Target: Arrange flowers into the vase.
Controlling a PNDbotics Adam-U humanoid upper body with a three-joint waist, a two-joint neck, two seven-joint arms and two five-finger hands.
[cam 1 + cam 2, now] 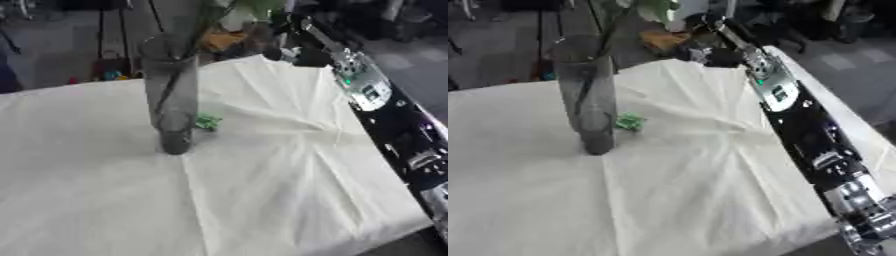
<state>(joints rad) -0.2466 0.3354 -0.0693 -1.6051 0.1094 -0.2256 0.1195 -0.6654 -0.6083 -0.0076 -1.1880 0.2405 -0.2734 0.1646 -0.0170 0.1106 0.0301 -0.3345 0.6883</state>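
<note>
A tall dark glass vase (172, 95) stands upright on the white cloth, left of the middle. A thin stem (178, 75) runs down inside it, and its green leaves (651, 7) blur out past the top edge. A small green sprig (207, 121) lies on the cloth right beside the vase's foot. My right arm (798, 125) reaches in from the lower right along the table's right edge. Its dark right hand (713, 54) hangs over the far corner of the cloth, to the right of the vase and apart from it. My left hand does not show.
The white cloth (262, 190) is creased and covers the whole table. Its right edge runs under my arm. Beyond the far edge there is dark floor clutter (109, 55) and an orange object (223, 39).
</note>
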